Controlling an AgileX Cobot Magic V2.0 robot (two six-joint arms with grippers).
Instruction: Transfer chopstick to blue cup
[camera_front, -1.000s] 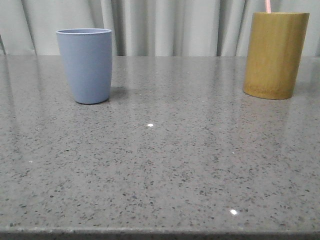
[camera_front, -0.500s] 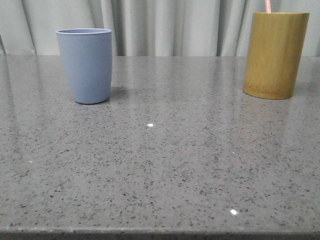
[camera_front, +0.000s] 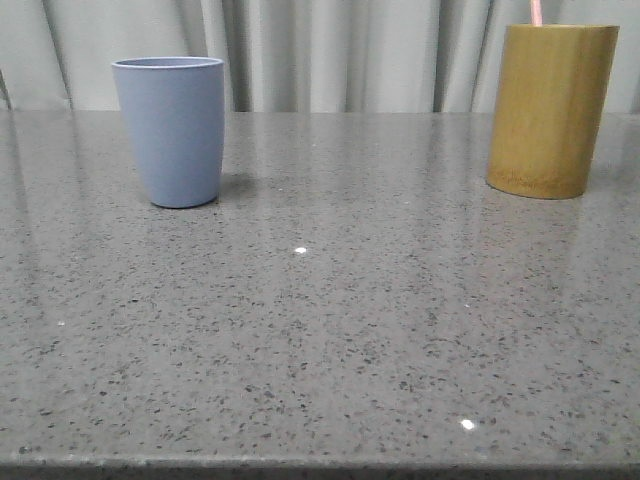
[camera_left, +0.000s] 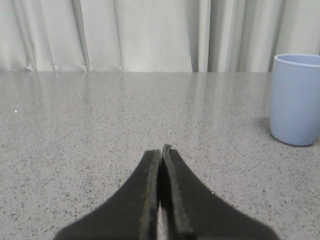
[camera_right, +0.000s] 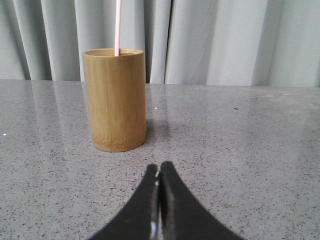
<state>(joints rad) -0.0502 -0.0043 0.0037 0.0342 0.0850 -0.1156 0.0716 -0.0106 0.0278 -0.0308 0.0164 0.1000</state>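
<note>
Front view: no change | chopstick (camera_front: 536, 12) in bamboo holder (camera_front: 550, 110), depth unclear | both arms' fingers pressed together, empty

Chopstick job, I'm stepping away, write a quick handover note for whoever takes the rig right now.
Left claw: shut, holding nothing, low over the table, the blue cup ahead of it.
Right claw: shut, holding nothing, facing the bamboo holder.
The chopstick stands in the bamboo holder on the table's right; the blue cup stands upright on the left.
Done: nothing yet.
Left: open a claw, probably the right, lift the chopstick out, carry it across, drop it into the blue cup.
</note>
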